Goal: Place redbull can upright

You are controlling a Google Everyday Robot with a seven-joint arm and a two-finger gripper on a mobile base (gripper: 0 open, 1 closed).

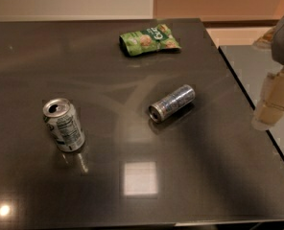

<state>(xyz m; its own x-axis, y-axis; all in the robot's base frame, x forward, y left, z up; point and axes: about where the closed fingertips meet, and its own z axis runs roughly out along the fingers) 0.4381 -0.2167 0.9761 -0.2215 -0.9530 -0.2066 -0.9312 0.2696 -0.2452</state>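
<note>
Your gripper (271,102) sits far right (grip: cannot tell). The redbull can (172,103) lies toppled to its left, axis running near-left to far-right

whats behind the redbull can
A green snack bag lies farther back on the table, apart from the redbull can lying on its side. The can covers only the table beneath it. The hand hangs far right.

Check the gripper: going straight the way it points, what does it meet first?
The gripper, far right, points down. It would likely meet the table at its right edge, or the grey surface beside it; depth is unclear. The redbull can, lying on its side, is left of that line.
</note>
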